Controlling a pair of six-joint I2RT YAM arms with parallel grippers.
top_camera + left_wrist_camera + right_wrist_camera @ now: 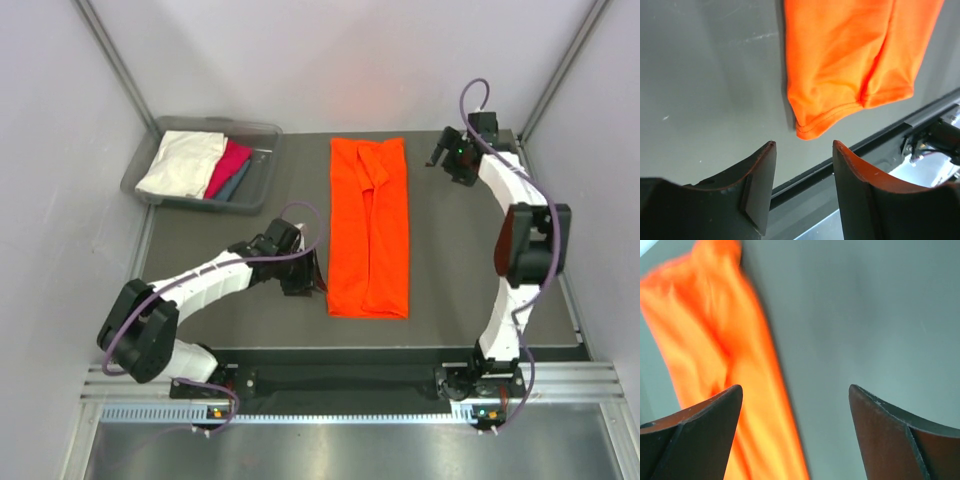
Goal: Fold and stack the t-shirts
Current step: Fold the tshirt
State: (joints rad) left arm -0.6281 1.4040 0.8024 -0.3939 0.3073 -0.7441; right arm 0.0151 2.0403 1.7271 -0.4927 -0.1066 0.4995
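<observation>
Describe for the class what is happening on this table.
An orange t-shirt is midway through being folded: it lies on the table as a long narrow strip. The left hand is open by its near left corner, the right hand open off its far right corner; neither holds cloth. A cream-white shirt, a pink shirt and a teal-grey shirt sit in the grey bin, far left.

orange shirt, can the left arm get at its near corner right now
Probably yes: the left gripper is open right by the near corner of the orange shirt, with only bare table between them.
</observation>
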